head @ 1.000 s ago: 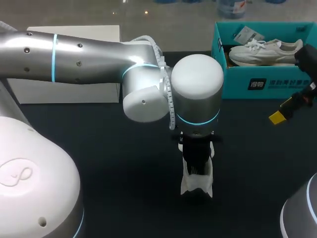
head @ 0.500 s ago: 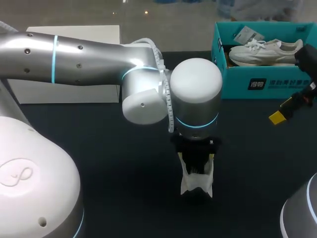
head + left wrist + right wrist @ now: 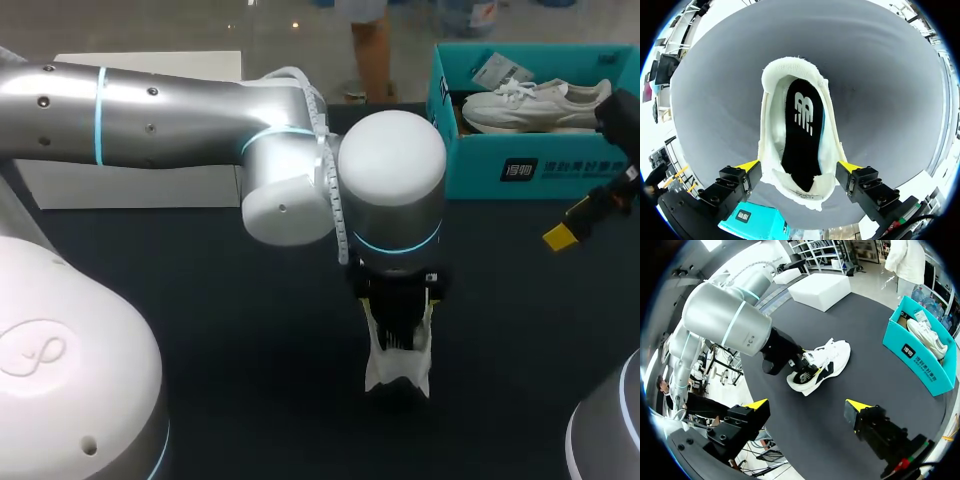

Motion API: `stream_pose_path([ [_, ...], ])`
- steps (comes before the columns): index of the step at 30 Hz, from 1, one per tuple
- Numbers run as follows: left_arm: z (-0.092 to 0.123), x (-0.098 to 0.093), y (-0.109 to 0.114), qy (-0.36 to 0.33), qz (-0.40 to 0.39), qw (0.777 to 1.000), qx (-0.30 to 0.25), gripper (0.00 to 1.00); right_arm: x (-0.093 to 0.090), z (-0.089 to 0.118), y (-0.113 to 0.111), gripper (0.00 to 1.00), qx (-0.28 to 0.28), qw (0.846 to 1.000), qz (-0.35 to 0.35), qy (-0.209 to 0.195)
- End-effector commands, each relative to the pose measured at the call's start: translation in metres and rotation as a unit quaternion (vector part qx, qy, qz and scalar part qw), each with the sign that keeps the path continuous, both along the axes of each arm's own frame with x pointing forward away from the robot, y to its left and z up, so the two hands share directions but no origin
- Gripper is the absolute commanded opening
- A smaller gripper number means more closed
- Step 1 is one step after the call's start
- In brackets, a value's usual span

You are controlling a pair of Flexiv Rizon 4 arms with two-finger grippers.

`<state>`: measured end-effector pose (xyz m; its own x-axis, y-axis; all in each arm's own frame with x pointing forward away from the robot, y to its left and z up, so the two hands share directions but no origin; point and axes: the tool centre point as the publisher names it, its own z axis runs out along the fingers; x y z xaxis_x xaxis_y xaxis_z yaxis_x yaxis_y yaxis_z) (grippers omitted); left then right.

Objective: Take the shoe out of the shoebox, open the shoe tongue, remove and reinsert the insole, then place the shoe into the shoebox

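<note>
Shoe (image 3: 398, 368) is already out: it lies on the worktop (image 3: 250, 330), well apart from the shoebox (image 3: 540, 165), where a second shoe (image 3: 530, 105) rests. Our left gripper (image 3: 799, 165) has its jaws pinching the shoe from both sides across its open mouth. The black insole (image 3: 800, 135) sits inside; we cannot tell whether it has been out yet. Our right gripper (image 3: 807, 405) hangs near the box, jaws spread, holding nothing. Boxing the shoe is left.

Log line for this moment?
left gripper at shoe tongue | insole in | right gripper open, empty | other shoe in box
</note>
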<state>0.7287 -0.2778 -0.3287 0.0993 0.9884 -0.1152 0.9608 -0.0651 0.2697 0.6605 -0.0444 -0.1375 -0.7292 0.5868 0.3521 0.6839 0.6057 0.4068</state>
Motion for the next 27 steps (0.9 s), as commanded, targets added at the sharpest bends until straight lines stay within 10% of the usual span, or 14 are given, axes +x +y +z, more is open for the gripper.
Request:
stream_pose_path([
  [1, 0.021, 0.003, 0.004, -0.011, 0.003, 1.000, 0.001, 1.00, 0.002, -0.001, 0.001, 1.00, -0.001, 1.000, 0.001, 0.002],
  [11, 0.055, 0.035, 0.005, -0.025, 0.018, 1.000, 0.002, 1.00, 0.002, -0.001, 0.001, 1.00, -0.001, 1.000, 0.001, 0.002],
  [12, 0.057, 0.038, 0.005, -0.020, 0.021, 1.000, -0.005, 0.87, 0.002, -0.001, 0.001, 1.00, -0.001, 1.000, 0.001, 0.002],
  [14, 0.057, 0.044, 0.004, -0.013, 0.025, 1.000, -0.005, 0.00, 0.002, -0.001, 0.001, 1.00, -0.001, 1.000, 0.001, 0.002],
  [27, 0.027, 0.037, 0.010, 0.012, 0.024, 1.000, 0.003, 0.00, 0.002, -0.001, 0.001, 1.00, -0.001, 1.000, 0.001, 0.002],
])
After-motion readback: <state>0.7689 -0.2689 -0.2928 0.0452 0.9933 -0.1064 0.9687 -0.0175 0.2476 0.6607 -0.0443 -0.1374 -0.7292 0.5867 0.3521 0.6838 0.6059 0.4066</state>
